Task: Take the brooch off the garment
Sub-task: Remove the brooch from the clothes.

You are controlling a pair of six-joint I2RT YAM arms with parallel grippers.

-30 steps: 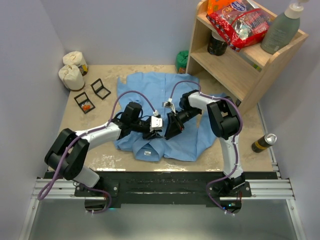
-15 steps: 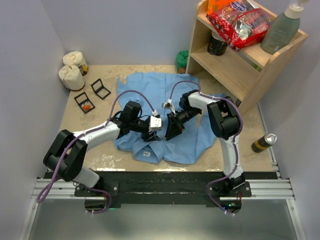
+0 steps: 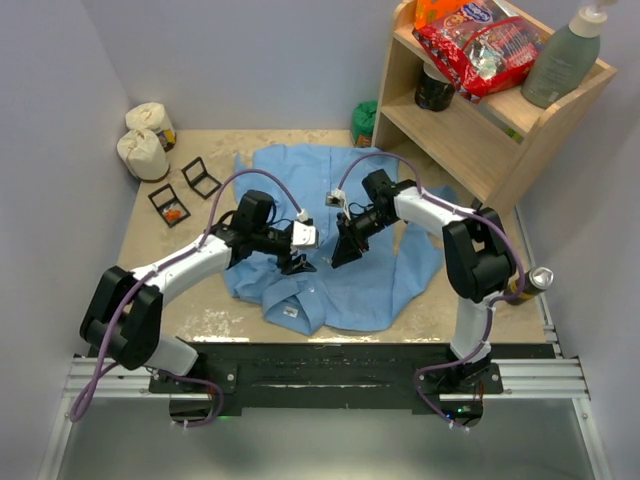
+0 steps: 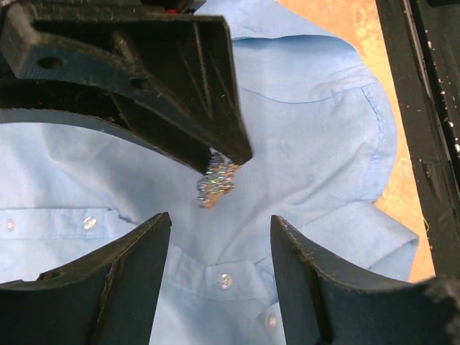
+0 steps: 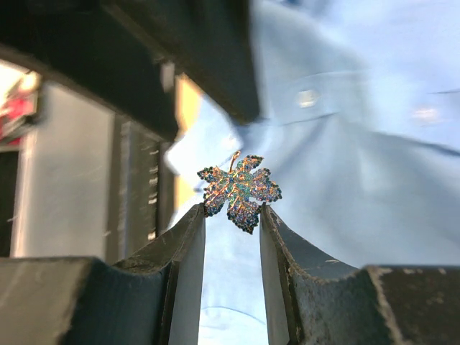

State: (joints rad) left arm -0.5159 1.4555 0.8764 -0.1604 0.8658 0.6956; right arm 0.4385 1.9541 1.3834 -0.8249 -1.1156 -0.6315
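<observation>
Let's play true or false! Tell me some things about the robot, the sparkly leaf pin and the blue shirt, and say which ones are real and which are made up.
1. The right gripper pinches the leaf-shaped brooch at its fingertips. True.
2. The left gripper holds the brooch too. False: its jaws stand apart with nothing between them.
3. The shirt is red. False: it is light blue.
4. The shirt lies spread on the table. True.
5. The red snack bag lies on the shirt. False: it sits on top of the wooden shelf.
</observation>
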